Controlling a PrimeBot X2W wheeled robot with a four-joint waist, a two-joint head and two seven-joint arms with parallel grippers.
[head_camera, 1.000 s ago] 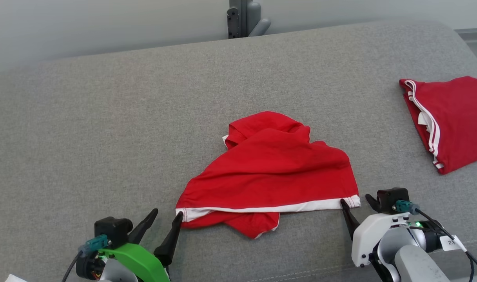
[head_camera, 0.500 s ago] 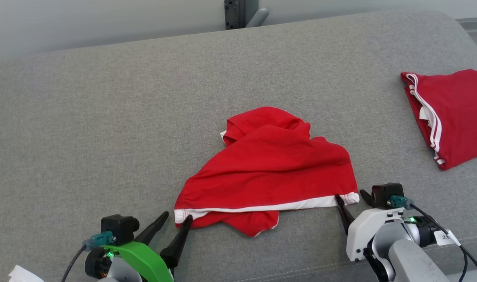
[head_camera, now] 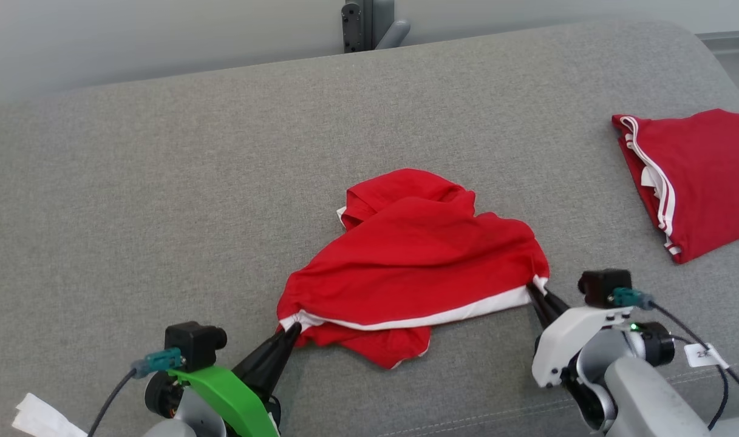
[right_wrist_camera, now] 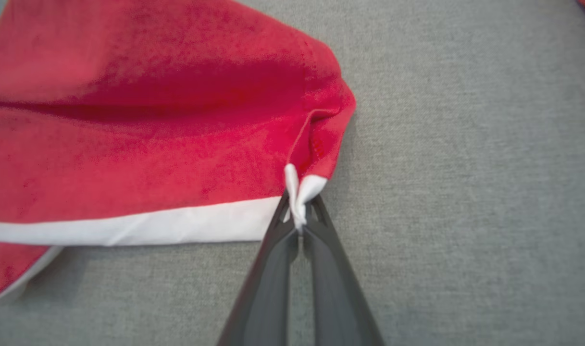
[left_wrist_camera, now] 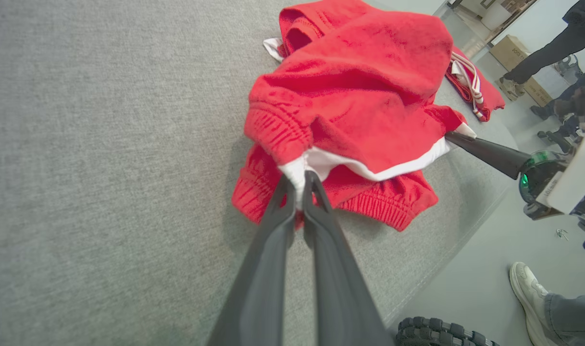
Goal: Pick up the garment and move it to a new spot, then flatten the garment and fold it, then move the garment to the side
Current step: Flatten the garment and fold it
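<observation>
The garment [head_camera: 418, 261] lies in a crumpled red heap near the middle of the grey cushion [head_camera: 163, 182] in the head view, its white band [head_camera: 490, 305] running along the near edge. The left gripper [head_camera: 291, 331] meets the band's left corner, and its fingers are pressed together on the cloth. The right gripper [head_camera: 536, 291] meets the band's right corner, its fingers likewise together. A folded red cloth [head_camera: 697, 176] rests well apart, at the cushion's right end.

In the left wrist view, the left gripper [left_wrist_camera: 299, 185] pinches a white corner of the garment [left_wrist_camera: 359, 96], which bunches just above the fingertips. The right gripper [left_wrist_camera: 453, 137] touches the far end of the band. A person's shoe [left_wrist_camera: 525, 283] stands on the floor at the lower right.

In the right wrist view, the right gripper [right_wrist_camera: 299, 218] is clamped on a small fold of white hem. The garment [right_wrist_camera: 153, 134] spreads up and to the left from the tips, and bare cushion lies to the right.
</observation>
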